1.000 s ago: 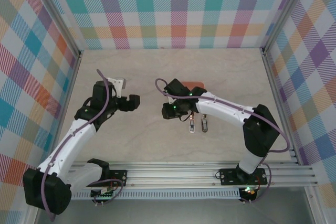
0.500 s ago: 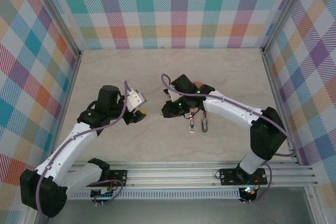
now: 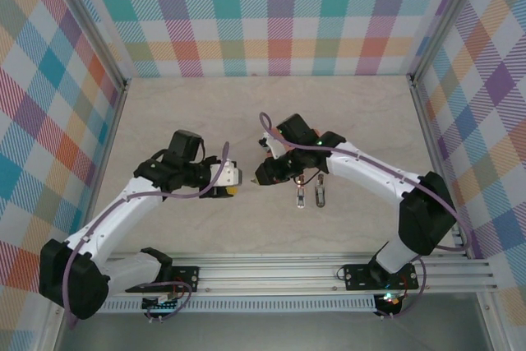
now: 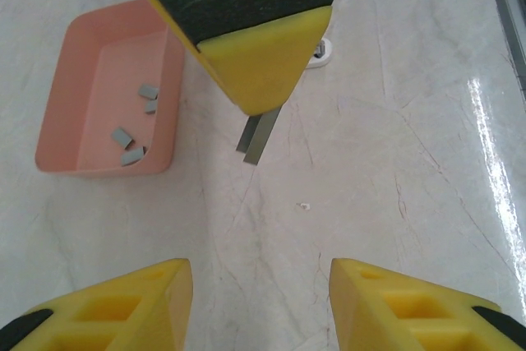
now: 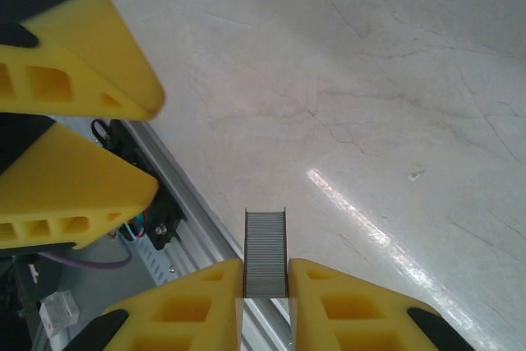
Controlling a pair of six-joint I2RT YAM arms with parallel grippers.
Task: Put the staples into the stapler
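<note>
Right wrist view, right gripper (image 5: pixel 265 270) pinching a grey staple strip (image 5: pixel 265 240) between yellow pads, left gripper (image 4: pixel 259 270) half open just opposite, loose staples (image 4: pixel 122 135) lying in the coral tray (image 4: pixel 99 162).

Coral-pink tray (image 4: pixel 99 160), grey staples (image 4: pixel 122 135), yellow fingers (image 4: pixel 394 302), pastel plaid walls (image 3: pixel 279 14), cream table (image 4: pixel 370 162) (faintly veined, marble-like).

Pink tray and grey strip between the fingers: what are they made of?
The tray looks like plastic: even matte pink, smooth walls, rounded corners. The strip looks like metal: grey, with fine lines across it, like many thin staples stuck together. The right fingers pinching it may be plastic too, going by their hollow cells.
</note>
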